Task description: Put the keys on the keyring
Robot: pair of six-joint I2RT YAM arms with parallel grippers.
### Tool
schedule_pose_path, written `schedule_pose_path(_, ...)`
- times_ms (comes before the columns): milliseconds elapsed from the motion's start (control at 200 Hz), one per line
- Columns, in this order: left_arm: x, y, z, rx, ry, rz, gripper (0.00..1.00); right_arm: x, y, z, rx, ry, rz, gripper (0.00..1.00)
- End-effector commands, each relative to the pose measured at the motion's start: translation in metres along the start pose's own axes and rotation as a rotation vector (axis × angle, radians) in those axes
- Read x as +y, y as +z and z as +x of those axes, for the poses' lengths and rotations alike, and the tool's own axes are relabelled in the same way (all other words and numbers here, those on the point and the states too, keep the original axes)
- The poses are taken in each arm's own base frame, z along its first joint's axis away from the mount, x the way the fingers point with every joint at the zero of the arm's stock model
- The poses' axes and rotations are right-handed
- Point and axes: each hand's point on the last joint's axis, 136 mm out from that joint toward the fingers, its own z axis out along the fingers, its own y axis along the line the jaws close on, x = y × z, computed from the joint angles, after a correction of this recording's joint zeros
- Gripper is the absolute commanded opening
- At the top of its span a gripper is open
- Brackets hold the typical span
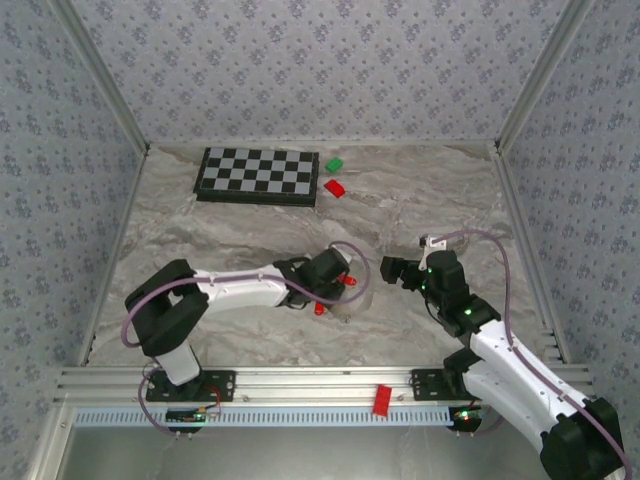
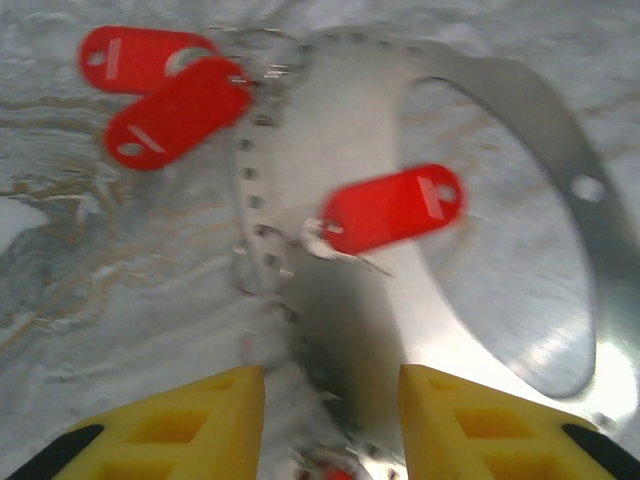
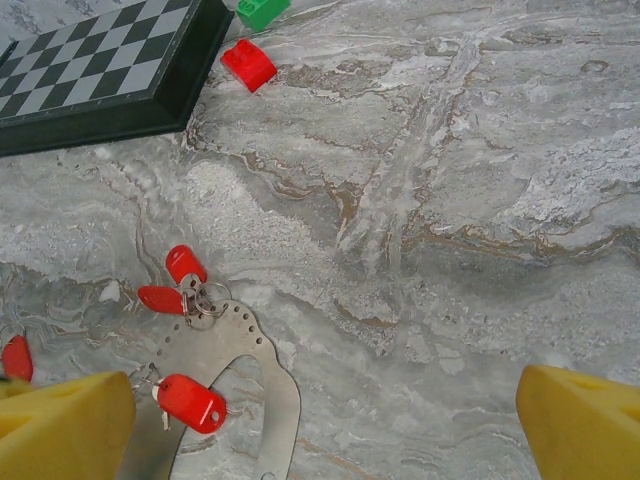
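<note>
**Key dead ahead of the left pincer, on the keyring**

Top view: the left gripper [image 1: 340, 280] is over the keys [image 1: 320, 308] mid-worktop, toward the near edge. The right gripper [image 1: 392, 270], spread wide, is just beside. Left wrist: fingers [image 2: 200, 420] partly parted, gripping nothing. One key [image 2: 390, 208] lies straight ahead on the keyring [image 2: 520, 110], long axis crosswise. Right wrist: the keyring sits low and left of its wide fingers [image 3: 70, 430], so the left arm is nearer.
</note>
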Motion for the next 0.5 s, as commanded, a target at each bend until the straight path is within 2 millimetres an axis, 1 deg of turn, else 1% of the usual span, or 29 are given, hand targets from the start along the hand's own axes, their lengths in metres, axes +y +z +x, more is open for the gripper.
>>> schedule_pose_path(0, -0.013, -0.019, 0.003, -0.015, 0.001, -0.057, 0.4, -0.006, -0.004, 0.0, 0.006, 0.035, 0.03, 0.99)
schedule_pose_path(105, -0.024, -0.025, 0.011, -0.014, 0.0, -0.1, 0.4, -0.011, -0.007, 0.0, 0.003, 0.053, 0.047, 0.99)
schedule_pose_path(255, -0.055, -0.029, 0.017, -0.028, 0.018, -0.071, 0.39, -0.015, -0.01, -0.001, -0.01, 0.07, 0.053, 1.0)
schedule_pose_path(350, -0.066, -0.024, 0.022, -0.013, 0.036, -0.073, 0.38, -0.015, -0.011, -0.002, -0.013, 0.078, 0.052, 0.99)
schedule_pose_path(495, -0.083, -0.013, 0.022, 0.01, 0.047, -0.042, 0.34, -0.017, -0.011, -0.003, -0.015, 0.084, 0.054, 0.99)
